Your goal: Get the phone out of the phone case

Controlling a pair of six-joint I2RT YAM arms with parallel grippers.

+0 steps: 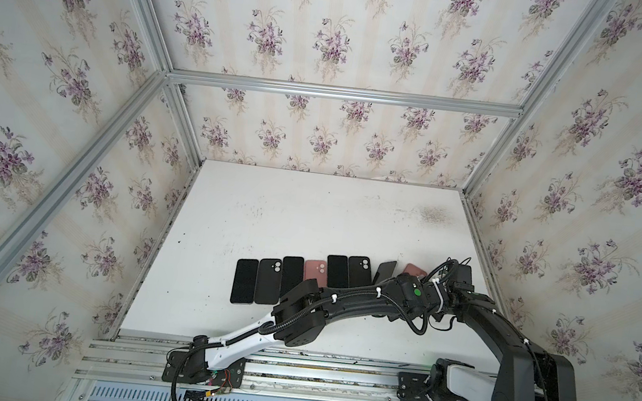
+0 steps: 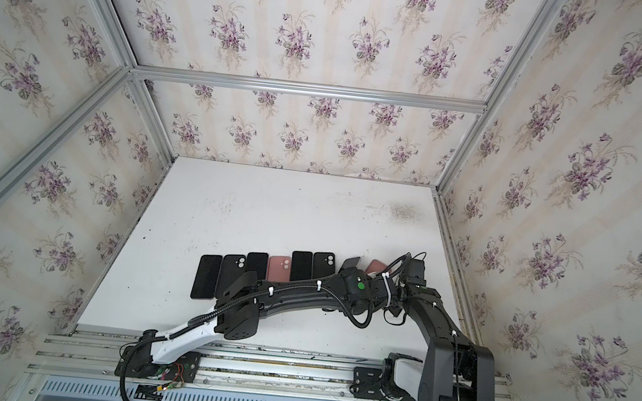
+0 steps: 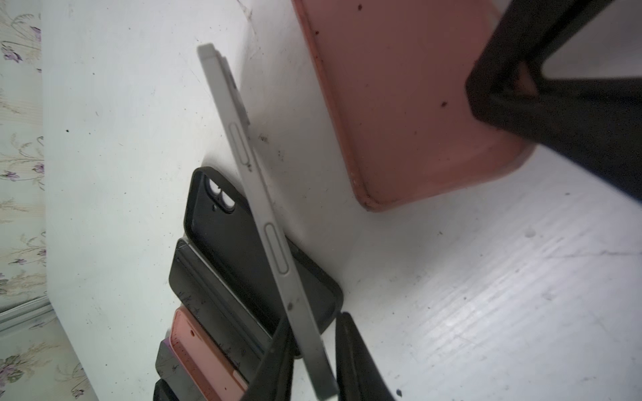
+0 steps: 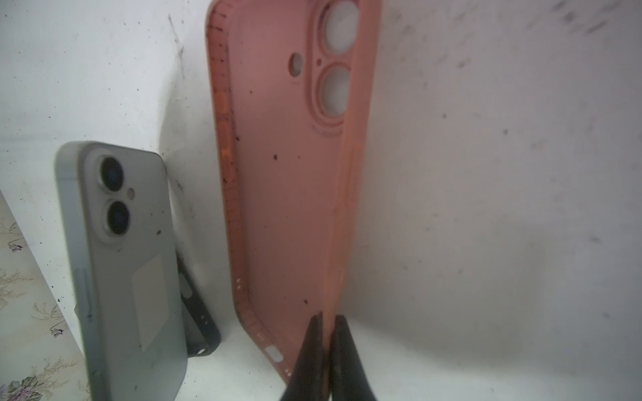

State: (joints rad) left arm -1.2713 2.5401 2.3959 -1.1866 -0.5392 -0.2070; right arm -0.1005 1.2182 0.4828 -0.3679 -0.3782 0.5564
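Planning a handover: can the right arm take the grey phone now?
Probably not: the right tool is shut on the pink case, and the grey phone sits between the fingers of the left tool.

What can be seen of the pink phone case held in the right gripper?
The pink phone case is empty: the white table shows through its round camera holes. It looks like soft matte rubber, flecked with dark specks, with button bumps along one side wall and port holes at its end. The right gripper pinches the opposite side wall, holding it tilted.
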